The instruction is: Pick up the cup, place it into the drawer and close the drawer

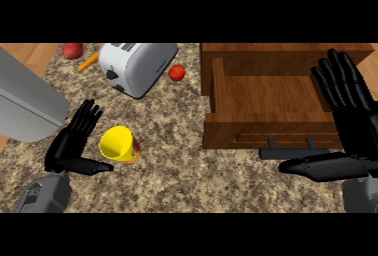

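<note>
Holds black left hand (68,144) open, fingers straight, just beside upright yellow plastic cup (117,144) on speckled stone worktop (184,172); holds black right hand (354,129) open over right edge of open brown wooden drawer (251,122).

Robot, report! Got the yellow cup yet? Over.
Both open: left hand beside cup, right hand by open drawer. Cup on counter, not held. Toaster behind, off the path.

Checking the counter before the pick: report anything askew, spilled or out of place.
The toaster sits at a slant to the drawer, with a carrot lying loose beside it. The drawer stands open, which suits the task. The yellow cup shows no spill or damage.
</note>
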Robot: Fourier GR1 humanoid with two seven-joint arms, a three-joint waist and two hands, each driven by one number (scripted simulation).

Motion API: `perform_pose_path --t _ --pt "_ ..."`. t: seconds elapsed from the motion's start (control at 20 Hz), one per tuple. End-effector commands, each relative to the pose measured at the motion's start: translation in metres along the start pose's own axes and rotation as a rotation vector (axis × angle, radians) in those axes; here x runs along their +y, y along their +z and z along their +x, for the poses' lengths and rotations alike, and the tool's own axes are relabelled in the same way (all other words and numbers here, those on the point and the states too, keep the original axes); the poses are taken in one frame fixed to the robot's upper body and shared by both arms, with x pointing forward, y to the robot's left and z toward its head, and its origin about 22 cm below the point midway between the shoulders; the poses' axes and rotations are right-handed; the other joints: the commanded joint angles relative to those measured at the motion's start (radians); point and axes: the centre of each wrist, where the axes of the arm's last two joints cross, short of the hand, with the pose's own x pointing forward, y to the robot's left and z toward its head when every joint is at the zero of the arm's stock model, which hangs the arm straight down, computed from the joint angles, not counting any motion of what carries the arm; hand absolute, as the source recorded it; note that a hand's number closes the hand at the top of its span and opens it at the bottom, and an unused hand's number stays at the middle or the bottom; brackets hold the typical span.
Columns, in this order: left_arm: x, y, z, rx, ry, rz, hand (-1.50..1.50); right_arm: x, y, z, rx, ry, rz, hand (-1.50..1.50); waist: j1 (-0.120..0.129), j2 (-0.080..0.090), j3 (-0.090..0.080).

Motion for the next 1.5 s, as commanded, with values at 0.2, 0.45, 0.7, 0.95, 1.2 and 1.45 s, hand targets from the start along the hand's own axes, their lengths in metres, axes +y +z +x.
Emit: perform_pose_path --t 0.2,0.45,0.7,0.95,1.2,1.45 --pt "0.013 0.013 -0.053 0.042 -0.02 0.025 -1.5 -0.016 -0.012 0.011 -0.006 -0.01 -0.001 -1.5 -0.007 0.003 -0.001" --pt "0.033 0.022 -0.062 0.02 -0.034 0.031 -1.5 -0.008 -0.003 0.021 -0.005 0.0 0.016 -1.5 -0.013 0.003 -0.002" --pt "0.024 0.017 -0.07 0.003 -0.031 0.041 -1.5 -0.002 -0.027 -0.01 -0.016 -0.003 0.018 -1.5 -0.012 0.009 -0.002" --pt "0.008 0.016 -0.079 -0.038 -0.022 0.024 -1.5 -0.009 -0.013 0.007 -0.012 -0.015 0.017 -1.5 -0.022 0.008 -0.003" --pt "0.022 0.015 -0.071 -0.059 -0.022 0.033 -1.5 -0.023 -0.016 0.009 -0.019 0.001 0.028 -1.5 -0.021 0.009 -0.003" --pt "0.004 0.013 -0.08 -0.05 -0.009 0.001 -1.5 -0.014 -0.016 -0.005 0.009 0.004 0.035 -1.5 -0.025 0.014 -0.004"
